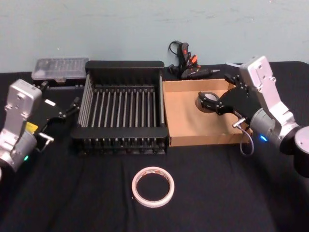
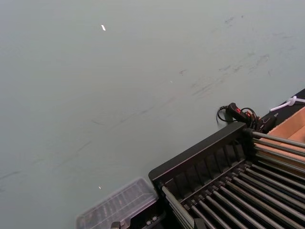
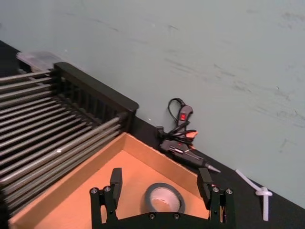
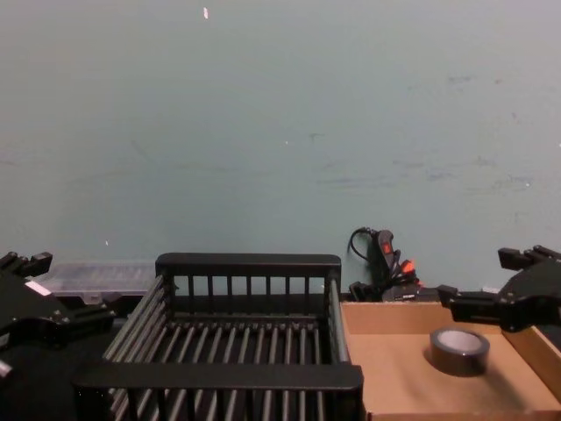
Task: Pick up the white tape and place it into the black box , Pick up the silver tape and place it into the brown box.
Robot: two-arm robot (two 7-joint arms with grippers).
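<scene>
Black cloth [image 1: 217, 193] under a pale scuffed wall [image 4: 280, 105]. White tape [image 1: 153, 186] lies flat before the slatted black box [image 1: 123, 133]. Silver tape [image 4: 459, 350] rests in the cardboard brown box [image 1: 186, 123], below the right gripper's [image 3: 162, 188] spread fingers. Left gripper [image 1: 72, 106] hovers open beside the crate.

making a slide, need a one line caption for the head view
Right hand open over the silver tape in the brown box; white tape on the table.
</scene>
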